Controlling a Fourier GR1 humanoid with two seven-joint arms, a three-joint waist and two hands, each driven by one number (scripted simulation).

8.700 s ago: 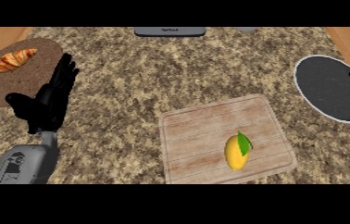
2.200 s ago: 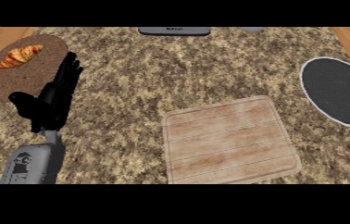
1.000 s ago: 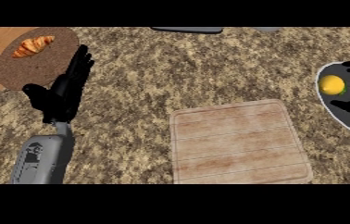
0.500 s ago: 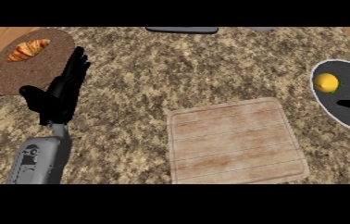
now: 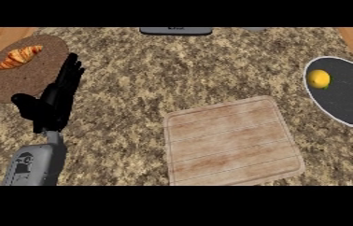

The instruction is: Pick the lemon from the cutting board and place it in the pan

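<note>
The lemon (image 5: 318, 78) still lies in the pan (image 5: 338, 103), as half a second ago. The left hand (image 5: 55, 101) rests open, well apart from it across the counter (image 5: 172, 66).

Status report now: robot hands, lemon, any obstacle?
Left robot hand open, resting at left. Right robot hand out of view. Lemon in pan. Cutting board bare.

Speckled brown granite counter (image 5: 172, 71)
</note>
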